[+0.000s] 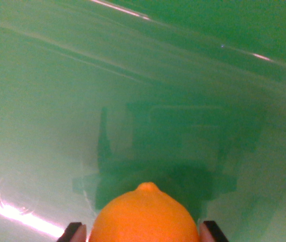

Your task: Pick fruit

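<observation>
**Item: orange fruit, held in tool**

Green glossy surface fills the wrist view, streaked with pale glare at 11 o'clock, 2 o'clock and 8 o'clock; whether it is a table or a bin wall cannot be told. A dark shadow or reflection of the rig sits at centre.

- Fruit (145, 217): orange, lemon-shaped, nub upward, at 6 o'clock.
- Tool (143, 233): two dark fingertips (71, 233) flank the fruit, pressed to its sides; clenched on it.

Progress, as judged: grasp made, fruit apparently raised clear of the surface. Remaining: carrying and delivery, destination not visible.
</observation>
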You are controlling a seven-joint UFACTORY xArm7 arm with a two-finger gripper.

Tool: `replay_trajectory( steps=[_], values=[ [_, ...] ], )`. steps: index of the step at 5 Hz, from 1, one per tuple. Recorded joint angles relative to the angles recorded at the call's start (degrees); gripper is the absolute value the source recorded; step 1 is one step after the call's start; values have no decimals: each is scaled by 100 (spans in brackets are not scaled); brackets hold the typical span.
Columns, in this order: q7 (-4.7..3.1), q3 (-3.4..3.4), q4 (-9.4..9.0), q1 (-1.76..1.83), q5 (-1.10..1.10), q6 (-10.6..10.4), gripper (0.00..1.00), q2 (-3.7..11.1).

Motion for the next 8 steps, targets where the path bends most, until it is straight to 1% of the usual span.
replay_trajectory(
  steps=[1,2,3,5,7,8],
  values=[
    [0,0,53,0,1,73,100,-20],
    [0,0,53,0,1,73,100,-20],
    [0,0,125,-1,2,173,100,-48],
    [0,0,125,-1,2,173,100,-48],
    [-1,0,320,-2,6,442,100,-123],
    [-1,0,320,-2,6,442,100,-123]
  ],
)
